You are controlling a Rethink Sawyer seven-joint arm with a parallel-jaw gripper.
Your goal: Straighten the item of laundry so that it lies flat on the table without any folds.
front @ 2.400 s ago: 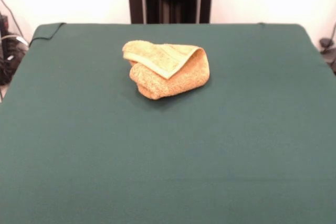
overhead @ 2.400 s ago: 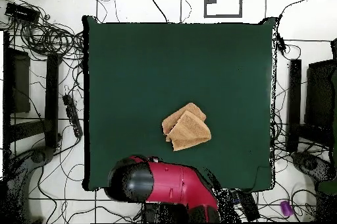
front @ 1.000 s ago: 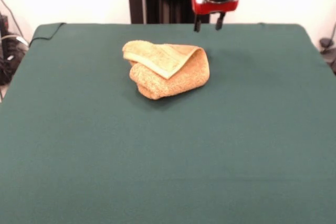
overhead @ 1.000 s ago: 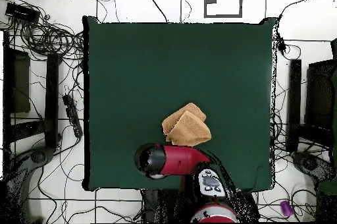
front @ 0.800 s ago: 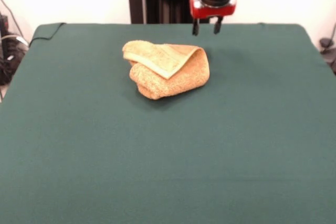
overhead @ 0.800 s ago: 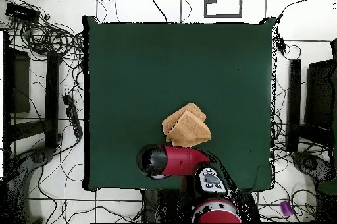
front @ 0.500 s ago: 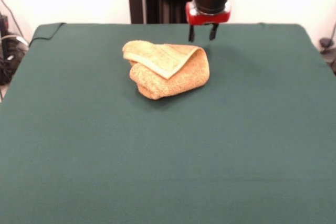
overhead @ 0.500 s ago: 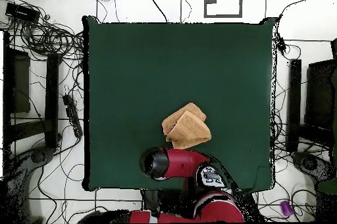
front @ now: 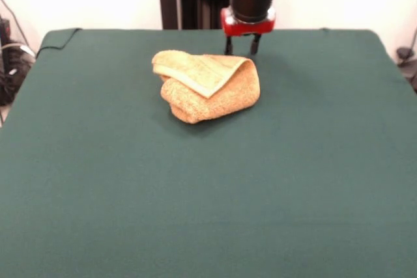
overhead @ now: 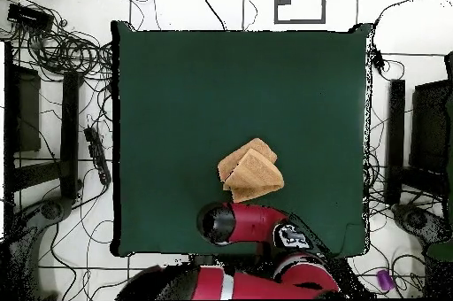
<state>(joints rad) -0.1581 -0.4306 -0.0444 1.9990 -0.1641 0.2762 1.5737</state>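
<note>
I see my gripper (front: 240, 47), fingers spread, has dropped in behind the still-folded hand towel (front: 207, 85); grasp looks imminent.

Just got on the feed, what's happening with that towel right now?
The Sawyer arm's gripper hangs open just behind the far edge of the tan-orange towel, not touching it as far as the front view shows. The towel lies folded over itself in a bundle on the green table, so nothing is straightened yet. From overhead, the arm covers the gripper.
</note>
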